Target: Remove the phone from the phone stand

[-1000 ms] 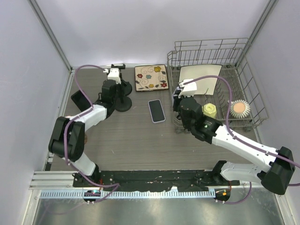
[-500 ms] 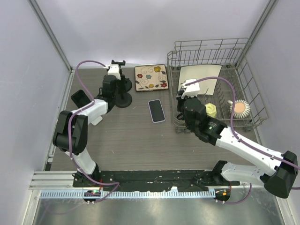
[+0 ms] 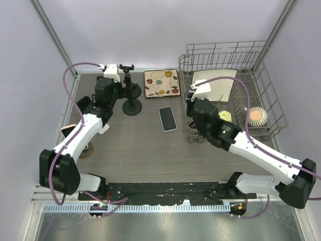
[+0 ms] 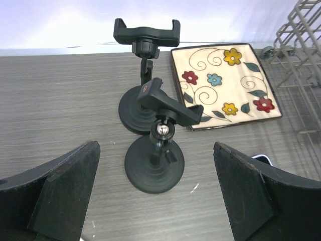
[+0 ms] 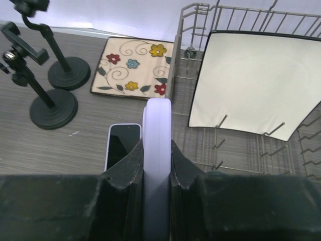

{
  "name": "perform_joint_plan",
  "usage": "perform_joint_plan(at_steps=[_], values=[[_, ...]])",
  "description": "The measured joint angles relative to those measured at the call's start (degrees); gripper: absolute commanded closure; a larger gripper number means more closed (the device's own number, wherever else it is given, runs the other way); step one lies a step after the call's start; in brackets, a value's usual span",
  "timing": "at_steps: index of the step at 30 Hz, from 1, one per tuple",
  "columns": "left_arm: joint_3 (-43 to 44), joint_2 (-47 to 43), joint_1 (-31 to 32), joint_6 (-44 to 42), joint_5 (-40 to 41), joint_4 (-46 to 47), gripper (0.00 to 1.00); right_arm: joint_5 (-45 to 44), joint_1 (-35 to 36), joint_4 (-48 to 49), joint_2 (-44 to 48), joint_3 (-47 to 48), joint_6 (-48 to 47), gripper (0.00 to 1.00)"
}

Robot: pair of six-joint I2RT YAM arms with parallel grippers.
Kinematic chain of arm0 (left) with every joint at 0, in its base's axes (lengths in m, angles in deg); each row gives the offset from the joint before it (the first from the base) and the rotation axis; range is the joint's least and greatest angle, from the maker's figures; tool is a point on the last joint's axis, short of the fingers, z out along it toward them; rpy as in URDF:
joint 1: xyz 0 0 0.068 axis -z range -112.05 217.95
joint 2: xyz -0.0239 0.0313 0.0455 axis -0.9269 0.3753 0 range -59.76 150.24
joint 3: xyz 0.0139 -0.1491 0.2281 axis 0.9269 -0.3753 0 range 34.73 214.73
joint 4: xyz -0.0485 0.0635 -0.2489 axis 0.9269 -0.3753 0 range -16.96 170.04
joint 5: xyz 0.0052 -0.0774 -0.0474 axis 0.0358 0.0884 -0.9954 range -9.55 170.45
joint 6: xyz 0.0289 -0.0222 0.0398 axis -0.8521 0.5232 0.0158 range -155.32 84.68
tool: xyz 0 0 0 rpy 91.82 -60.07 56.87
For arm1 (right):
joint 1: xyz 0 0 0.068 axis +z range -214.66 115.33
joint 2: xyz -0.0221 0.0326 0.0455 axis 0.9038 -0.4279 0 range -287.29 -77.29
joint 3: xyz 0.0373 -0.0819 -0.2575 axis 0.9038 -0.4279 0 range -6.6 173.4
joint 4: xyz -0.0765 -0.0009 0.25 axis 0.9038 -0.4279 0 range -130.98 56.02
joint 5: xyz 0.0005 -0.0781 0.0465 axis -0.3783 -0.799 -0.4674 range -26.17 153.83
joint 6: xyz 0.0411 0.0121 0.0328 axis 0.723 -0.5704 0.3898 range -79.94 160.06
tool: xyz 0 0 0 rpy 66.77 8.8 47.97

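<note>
From above, the phone (image 3: 168,118) lies flat on the tabletop (image 3: 140,150), between the two stands (image 3: 132,107) and the dish rack (image 3: 225,53), which holds a white plate (image 3: 220,85).

Left wrist: the left claw (image 4: 155,145) is spread wide before the stands.

Right wrist: the right claw (image 5: 157,150) clamps a pale thin slab (image 5: 157,118), with the phone just beside it.

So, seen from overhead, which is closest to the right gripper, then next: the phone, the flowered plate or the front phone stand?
1. Phone, lying flat just left of the right gripper.
2. Flowered plate, behind and left.
3. Front phone stand, farthest left.
</note>
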Motion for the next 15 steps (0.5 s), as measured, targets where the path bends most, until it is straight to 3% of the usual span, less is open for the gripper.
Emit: perform_joint_plan(at_steps=[6, 15], values=[[-2.10, -10.91, 3.19, -1.29, -0.61, -6.12, 0.00, 2.10, 0.00, -3.21, -1.55, 5.09, 3.82, 0.99], [-12.55, -27.08, 18.23, -6.54, 0.44, -6.05, 0.00, 5.88, 0.00, -6.67, -5.38, 8.59, 12.57, 0.99]])
